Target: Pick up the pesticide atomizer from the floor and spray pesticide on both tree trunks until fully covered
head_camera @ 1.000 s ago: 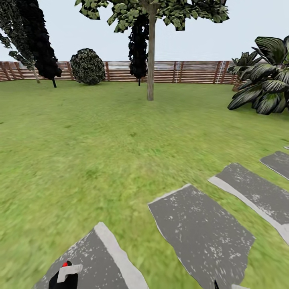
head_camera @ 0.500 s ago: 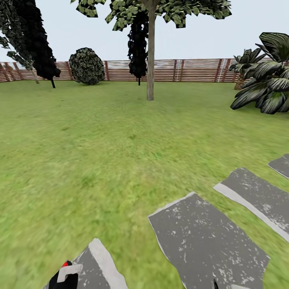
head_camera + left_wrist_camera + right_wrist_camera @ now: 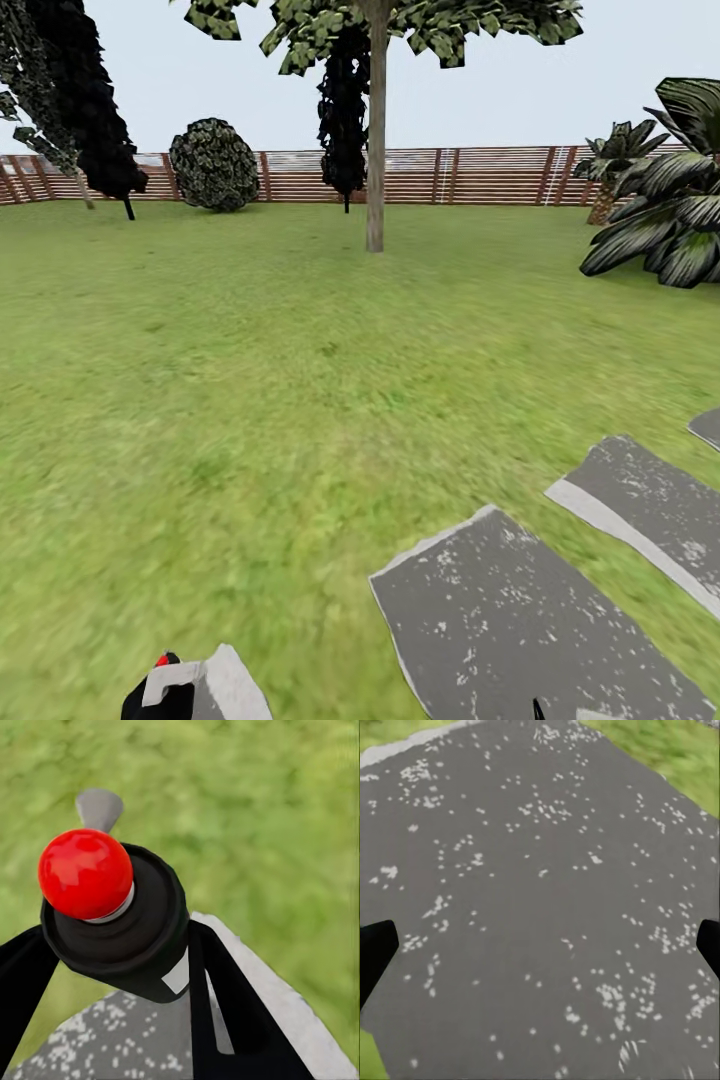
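Note:
The pesticide atomizer (image 3: pixel 112 915) is a dark cylinder with a red ball on top, and my left gripper (image 3: pixel 120 967) is shut on it, one black finger on each side. In the head view its red dot (image 3: pixel 161 660) peeks above the left gripper (image 3: pixel 165 692) at the bottom left. One tree stands far ahead on the lawn, its pale bare trunk (image 3: pixel 375 150) rising to a leafy crown (image 3: pixel 330 25). My right gripper (image 3: pixel 540 945) hangs open over a grey stone slab (image 3: pixel 540 855), its black fingertips far apart.
Grey stepping stones (image 3: pixel 520 620) (image 3: pixel 650 510) lie in the grass at the lower right. A broad-leaved palm (image 3: pixel 670 220) stands at the right. A round bush (image 3: pixel 213 165) and dark narrow trees (image 3: pixel 345 110) (image 3: pixel 95 110) line the brown slat fence (image 3: pixel 480 175). Open grass (image 3: pixel 300 350) stretches toward the trunk.
The whole head view has shifted: the stepping stones slid a little lower in the picture as the camera advanced over the lawn. The left gripper still holds the atomizer.

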Available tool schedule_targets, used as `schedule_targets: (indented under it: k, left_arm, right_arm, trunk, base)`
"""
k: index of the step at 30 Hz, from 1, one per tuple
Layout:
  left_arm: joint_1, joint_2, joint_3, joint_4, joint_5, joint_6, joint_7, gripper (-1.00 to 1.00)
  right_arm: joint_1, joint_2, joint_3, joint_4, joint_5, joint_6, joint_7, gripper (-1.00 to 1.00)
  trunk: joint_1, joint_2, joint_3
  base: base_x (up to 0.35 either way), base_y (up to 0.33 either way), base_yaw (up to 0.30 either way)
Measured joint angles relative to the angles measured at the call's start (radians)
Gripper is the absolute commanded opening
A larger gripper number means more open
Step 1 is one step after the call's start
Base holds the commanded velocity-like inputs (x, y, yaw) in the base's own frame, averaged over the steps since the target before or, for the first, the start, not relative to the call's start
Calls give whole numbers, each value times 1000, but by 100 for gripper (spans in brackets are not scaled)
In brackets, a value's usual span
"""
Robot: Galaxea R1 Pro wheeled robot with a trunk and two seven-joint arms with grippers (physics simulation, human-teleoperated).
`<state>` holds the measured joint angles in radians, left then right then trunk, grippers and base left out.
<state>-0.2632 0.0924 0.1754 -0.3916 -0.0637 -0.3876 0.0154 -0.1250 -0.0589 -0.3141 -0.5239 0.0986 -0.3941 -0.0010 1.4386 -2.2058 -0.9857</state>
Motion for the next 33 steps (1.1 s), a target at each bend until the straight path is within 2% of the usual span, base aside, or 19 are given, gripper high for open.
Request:
schedule_targets:
  k: [33]
  left_arm:
    - [0, 0, 0, 0, 0, -2, 0, -100]
  right_arm:
    - [0, 0, 0, 0, 0, 0, 0, 100]
  trunk:
    - [0, 0, 0]
  base:
    - [337, 0, 0]
